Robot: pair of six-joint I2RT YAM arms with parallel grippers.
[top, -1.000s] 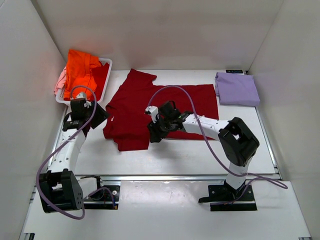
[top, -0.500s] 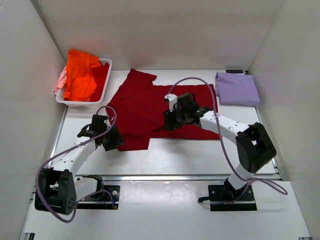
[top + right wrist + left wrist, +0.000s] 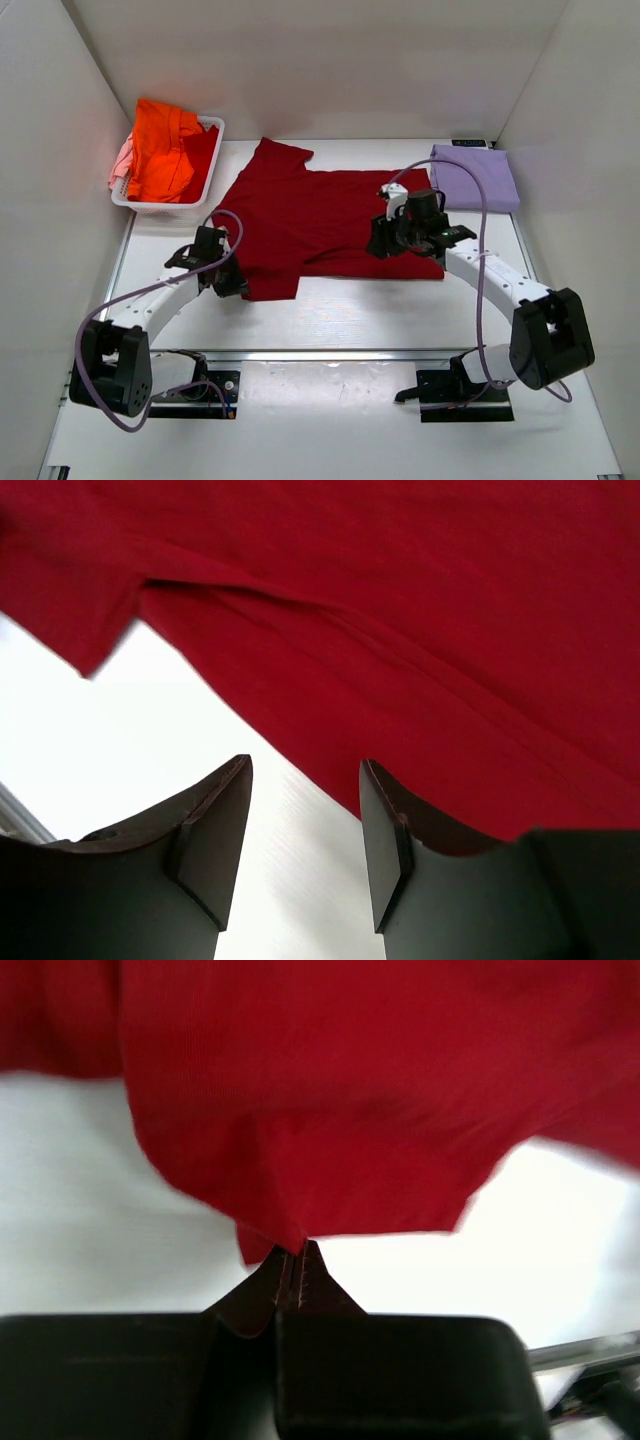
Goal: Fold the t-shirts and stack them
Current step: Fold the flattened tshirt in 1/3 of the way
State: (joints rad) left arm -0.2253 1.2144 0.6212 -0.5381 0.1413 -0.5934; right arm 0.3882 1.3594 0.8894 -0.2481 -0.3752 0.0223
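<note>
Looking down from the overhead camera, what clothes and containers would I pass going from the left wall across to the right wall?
pale pink shirt → orange shirt, both at the white basket → dark red t-shirt spread on the table → folded lavender t-shirt

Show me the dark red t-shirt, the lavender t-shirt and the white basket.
dark red t-shirt [image 3: 320, 210]: top external view, middle of its body.
lavender t-shirt [image 3: 475, 178]: top external view, centre of its folded top.
white basket [image 3: 150, 206]: top external view, its near wall.
</note>
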